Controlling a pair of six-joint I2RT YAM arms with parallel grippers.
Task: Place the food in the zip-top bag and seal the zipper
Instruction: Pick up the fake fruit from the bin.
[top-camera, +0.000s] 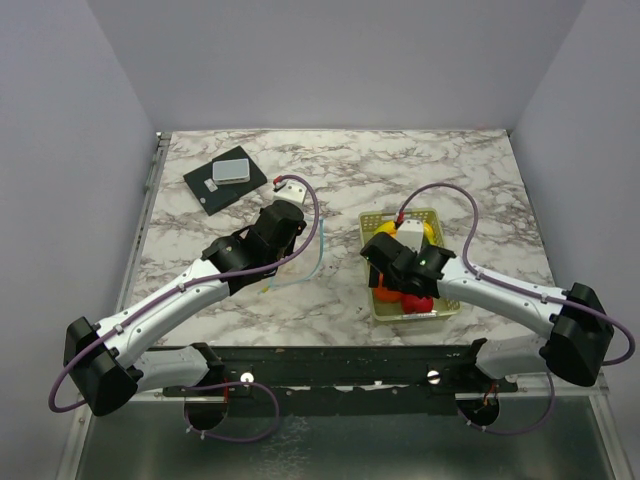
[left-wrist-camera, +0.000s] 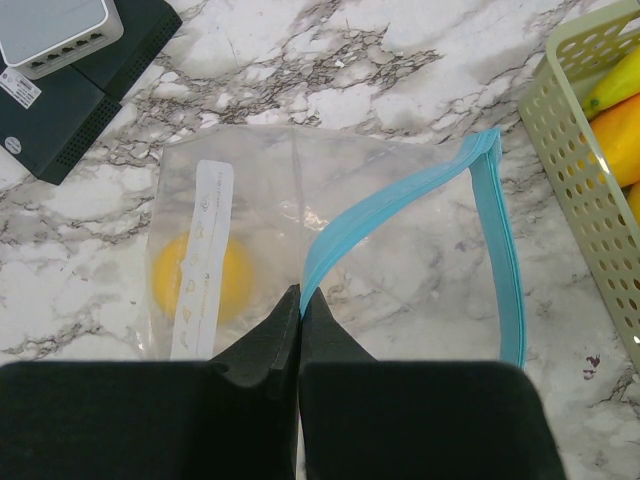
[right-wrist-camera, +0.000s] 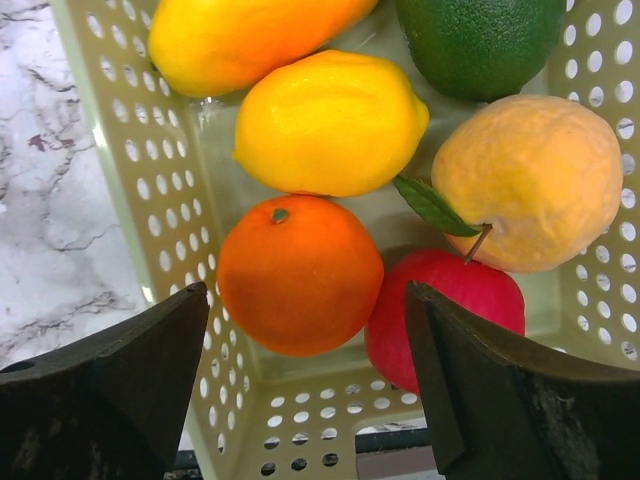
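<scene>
Left claw (left-wrist-camera: 300, 298) clamps thin blue zipper (left-wrist-camera: 400, 195), clear floppy bag (left-wrist-camera: 260, 170); right claw (right-wrist-camera: 308, 295) agape, empty, over glossy orange (right-wrist-camera: 290, 260).

- marble-look bench (top-camera: 450, 170), white with grey veins
- black slab (top-camera: 225, 198) lying around 10 o'clock
- clear zip-top bag (left-wrist-camera: 400, 260) held up near the middle
- pale green mesh basket (left-wrist-camera: 570, 150) at about 4 o'clock

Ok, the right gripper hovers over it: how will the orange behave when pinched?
The orange is round and glossy, so it may slip or roll when squeezed. It looks hard, probably light. The red apple beside it might get nudged.
</scene>
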